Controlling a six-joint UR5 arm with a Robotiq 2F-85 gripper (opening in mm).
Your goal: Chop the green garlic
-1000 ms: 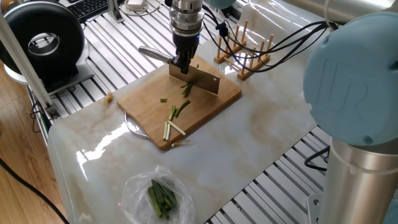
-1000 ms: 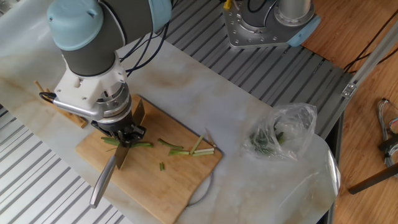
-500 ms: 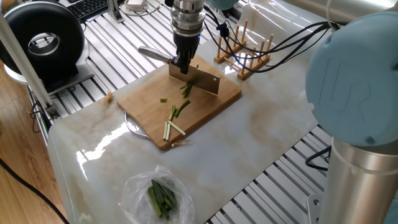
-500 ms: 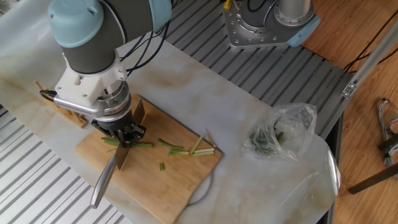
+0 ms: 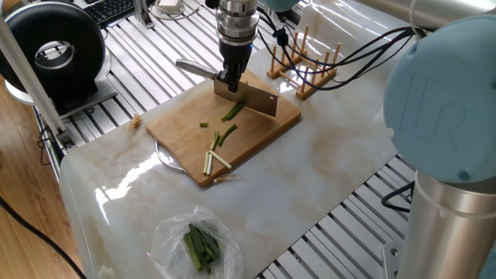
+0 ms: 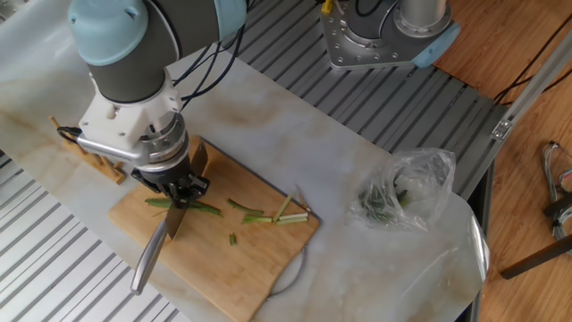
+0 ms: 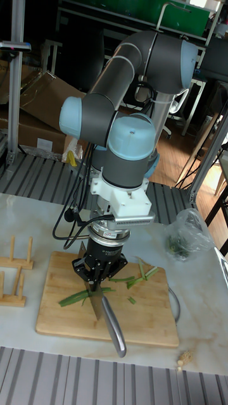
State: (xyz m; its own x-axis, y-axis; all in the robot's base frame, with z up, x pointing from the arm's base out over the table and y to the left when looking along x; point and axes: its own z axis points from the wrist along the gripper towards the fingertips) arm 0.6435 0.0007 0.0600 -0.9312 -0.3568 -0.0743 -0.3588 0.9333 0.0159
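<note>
Gripper (image 6: 178, 192) clenched on top of knife (image 5: 246, 97) blade near handle, blade over far end of cutting board (image 5: 172, 118). Green garlic (image 5: 230, 113) stalk lies under blade; cut sticks (image 5: 218, 159) sit near board's front edge (bagged leaves (image 5: 201, 246) not target). Keep blade square to stalk, press straight down, index short steps along it.

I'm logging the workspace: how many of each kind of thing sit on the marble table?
Cutting board: 1
Knife: 1
Wooden rack: 1
Plastic bag of greens: 1
Total: 4; the cut green garlic pieces are too small to count.
</note>
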